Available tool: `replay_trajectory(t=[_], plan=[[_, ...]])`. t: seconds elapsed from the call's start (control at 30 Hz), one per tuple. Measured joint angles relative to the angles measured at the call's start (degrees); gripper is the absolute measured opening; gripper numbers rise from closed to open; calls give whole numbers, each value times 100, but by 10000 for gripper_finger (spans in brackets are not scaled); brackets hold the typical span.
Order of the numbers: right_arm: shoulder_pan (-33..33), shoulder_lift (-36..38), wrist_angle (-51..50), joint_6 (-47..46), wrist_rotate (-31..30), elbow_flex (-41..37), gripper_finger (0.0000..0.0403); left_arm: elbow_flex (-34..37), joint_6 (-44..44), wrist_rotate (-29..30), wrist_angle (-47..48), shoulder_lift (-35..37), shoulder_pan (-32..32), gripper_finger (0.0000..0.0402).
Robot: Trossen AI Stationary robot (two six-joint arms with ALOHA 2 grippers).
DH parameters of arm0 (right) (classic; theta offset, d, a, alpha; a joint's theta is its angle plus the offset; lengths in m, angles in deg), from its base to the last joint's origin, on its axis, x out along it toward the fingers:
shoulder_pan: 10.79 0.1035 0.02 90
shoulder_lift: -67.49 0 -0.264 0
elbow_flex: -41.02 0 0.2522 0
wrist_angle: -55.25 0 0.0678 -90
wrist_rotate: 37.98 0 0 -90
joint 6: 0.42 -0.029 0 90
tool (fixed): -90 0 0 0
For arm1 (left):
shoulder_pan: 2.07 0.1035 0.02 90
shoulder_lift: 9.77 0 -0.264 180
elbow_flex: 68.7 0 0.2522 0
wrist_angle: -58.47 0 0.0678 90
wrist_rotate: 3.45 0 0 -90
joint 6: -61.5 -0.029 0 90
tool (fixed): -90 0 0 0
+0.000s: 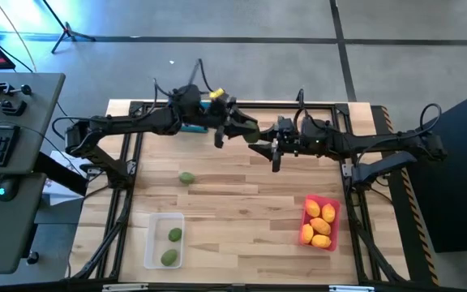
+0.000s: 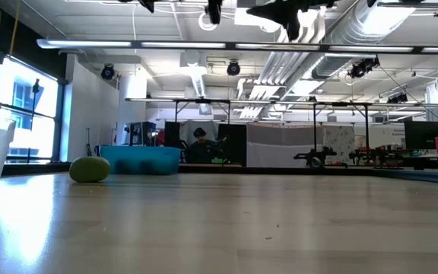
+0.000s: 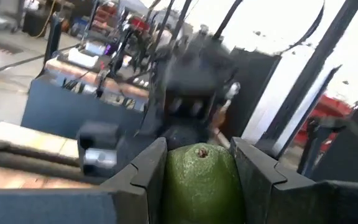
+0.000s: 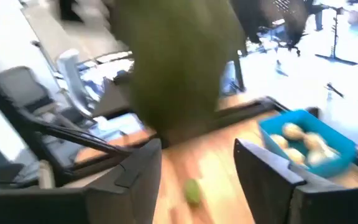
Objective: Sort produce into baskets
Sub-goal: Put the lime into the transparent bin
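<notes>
High above the table's far middle, my two grippers meet around a dull green fruit [image 3: 197,180]. My left gripper [image 1: 244,130] reaches in from the left and is shut on it. My right gripper [image 4: 197,155] faces it from the right with its fingers apart; the fruit [image 4: 179,68] shows blurred just ahead of its fingertips. A second green fruit [image 1: 186,177] lies loose on the table. The clear basket [image 1: 154,253] holds two green fruits. The red basket [image 1: 332,207] holds several yellow fruits. The blue basket [image 4: 347,149] holds whitish bulbs. My left gripper pinches the green fruit by its two sides [image 3: 173,180] between its two fingers. The fingers lie level and come from the table's left. The fruit's stem end [image 3: 199,151] points away from the wrist, and the fruit is lifted clear of the table. My right gripper's fingertips stand right at the fruit; I cannot tell whether they touch it.
The blue basket [image 1: 191,126] sits at the far edge, partly under my left arm. The clear basket is near left and the red one near right. A black frame [image 1: 128,195] runs around the tabletop. Bare wood lies in the middle.
</notes>
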Motion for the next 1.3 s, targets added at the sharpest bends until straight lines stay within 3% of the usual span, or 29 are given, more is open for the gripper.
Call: replay_trajectory(t=[0.3,0.47,0.6,0.83,1.0,1.13,1.3], plan=[[-4,0,-282,-12,-282,-15,241,-2,-14,-264,35,282,49,122],[-29,0,-1014,189,-277,-15,233,-23,-280,-539,1102,761,8,122],[-108,0,-1795,230,-265,-15,177,-9,-554,-472,2623,1157,-130,122],[-215,-2,-2113,661,-7,-15,14,-7,-492,-82,5944,1835,-941,122],[-317,-1,-2109,740,275,-15,28,10,319,632,7399,2127,-2052,122],[-395,-2,-2109,743,300,-15,17,455,1681,1156,7200,2420,-3064,122],[-458,0,-2107,835,299,-15,5,1362,3588,2234,6395,2801,-4227,122]])
